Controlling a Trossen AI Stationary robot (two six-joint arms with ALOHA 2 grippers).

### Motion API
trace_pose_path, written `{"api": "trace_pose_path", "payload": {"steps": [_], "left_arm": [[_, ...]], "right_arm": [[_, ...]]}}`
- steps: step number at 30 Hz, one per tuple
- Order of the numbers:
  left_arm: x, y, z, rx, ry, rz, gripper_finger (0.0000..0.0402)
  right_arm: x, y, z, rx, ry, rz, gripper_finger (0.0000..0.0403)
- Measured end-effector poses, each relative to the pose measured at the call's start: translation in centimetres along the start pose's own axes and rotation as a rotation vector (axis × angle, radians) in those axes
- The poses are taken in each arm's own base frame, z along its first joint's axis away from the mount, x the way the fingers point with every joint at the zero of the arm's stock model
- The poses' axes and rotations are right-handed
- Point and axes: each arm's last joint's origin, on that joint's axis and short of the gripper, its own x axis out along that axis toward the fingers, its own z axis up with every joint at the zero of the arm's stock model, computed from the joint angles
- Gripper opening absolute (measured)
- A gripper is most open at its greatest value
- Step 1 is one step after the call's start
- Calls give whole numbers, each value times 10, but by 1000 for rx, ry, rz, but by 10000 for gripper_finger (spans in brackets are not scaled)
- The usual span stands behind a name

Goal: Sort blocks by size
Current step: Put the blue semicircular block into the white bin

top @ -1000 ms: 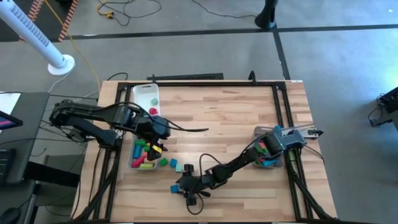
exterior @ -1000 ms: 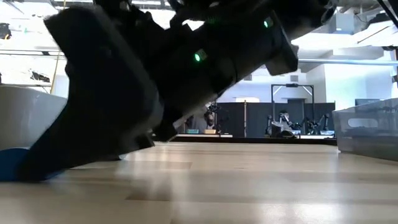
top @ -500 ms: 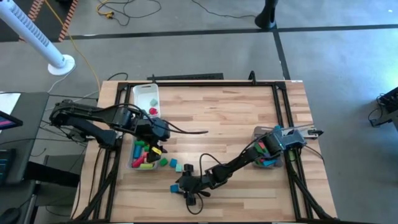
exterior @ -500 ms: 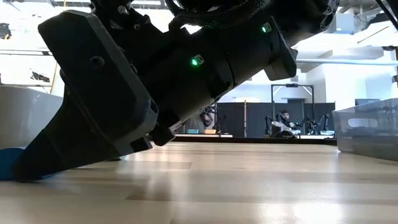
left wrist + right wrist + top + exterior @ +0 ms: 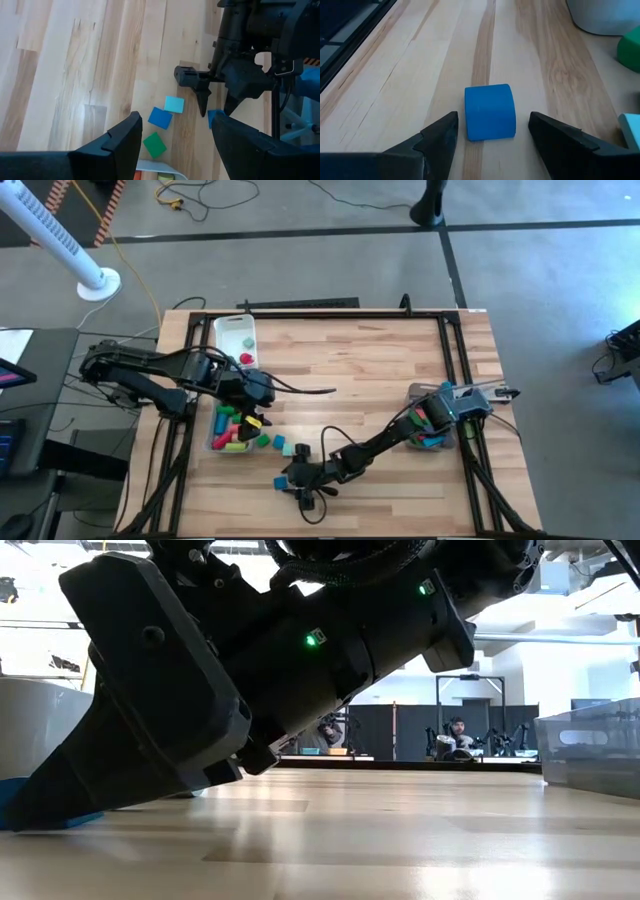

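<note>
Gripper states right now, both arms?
Left gripper: open, empty, above the clear plastic bin.
Right gripper: open, straddling the blue rounded block, not gripping.

Bright, even overhead light; soft shadows under arms on the surface (image 5: 380,360). Low view: backlit, near arm a dark silhouette, wood sheen. Wrist views: tool fingers blurred, close up.
</note>
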Motion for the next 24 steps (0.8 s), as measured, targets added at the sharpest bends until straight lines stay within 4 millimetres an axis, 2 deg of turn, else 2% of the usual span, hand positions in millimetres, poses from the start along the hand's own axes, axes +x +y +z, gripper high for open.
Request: {"api": "trace_pose_path", "payload": {"steps": [6,11,15,21,24], "left_arm": [[0,0,0,0,0,0,226],[0,0,0,-3,0,0,226],[0,0,0,-4,0,0,226],[0,0,0,-2,1,0,226],[0,0,0,-1,1,0,226]], "right_arm": [[2,-2,0,11,-10,0,289],[3,-7,2,25,-23,-1,272],[4,-11,3,37,-24,-6,240],[4,-12,3,56,-15,9,161],[4,-12,3,94,-16,11,152]]}}
